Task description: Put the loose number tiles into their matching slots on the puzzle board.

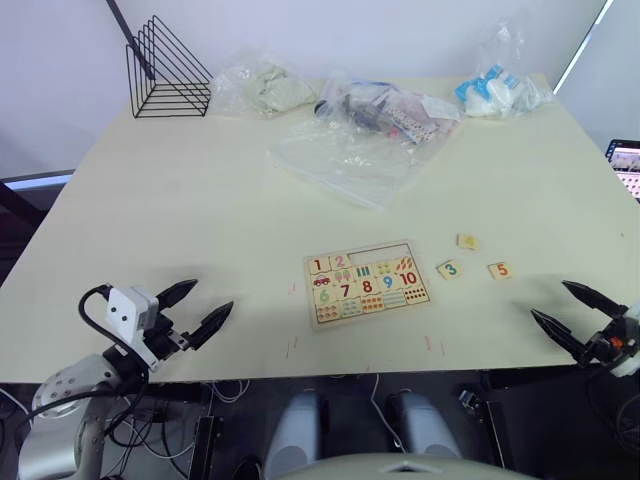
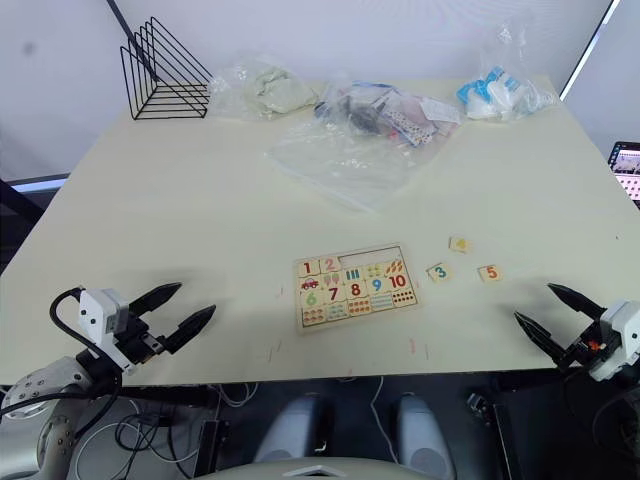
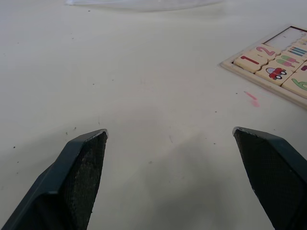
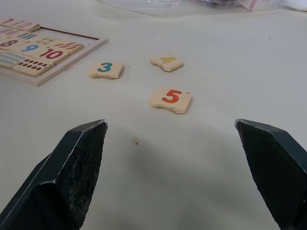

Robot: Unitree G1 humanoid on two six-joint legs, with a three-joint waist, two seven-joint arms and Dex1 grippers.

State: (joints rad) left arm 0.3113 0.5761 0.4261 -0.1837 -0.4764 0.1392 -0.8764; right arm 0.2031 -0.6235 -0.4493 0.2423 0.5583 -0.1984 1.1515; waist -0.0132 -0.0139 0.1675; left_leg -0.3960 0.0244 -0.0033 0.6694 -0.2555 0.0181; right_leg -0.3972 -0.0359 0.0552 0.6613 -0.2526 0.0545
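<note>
The puzzle board (image 1: 366, 284) lies near the table's (image 1: 200, 200) front edge with 1 and 2 already seated, so three slots stay empty. Tiles 3 (image 1: 449, 269), 4 (image 1: 467, 241) and 5 (image 1: 500, 270) lie loose just right of it, nearest the right gripper (image 1: 566, 304). Both it and the left gripper (image 1: 196, 307) hover wide open, holding nothing.

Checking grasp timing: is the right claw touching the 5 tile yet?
Apart. In the right wrist view, the right claw stands open with bare table between its fingers and the 5 tile, which lies flat ahead of it.
</note>
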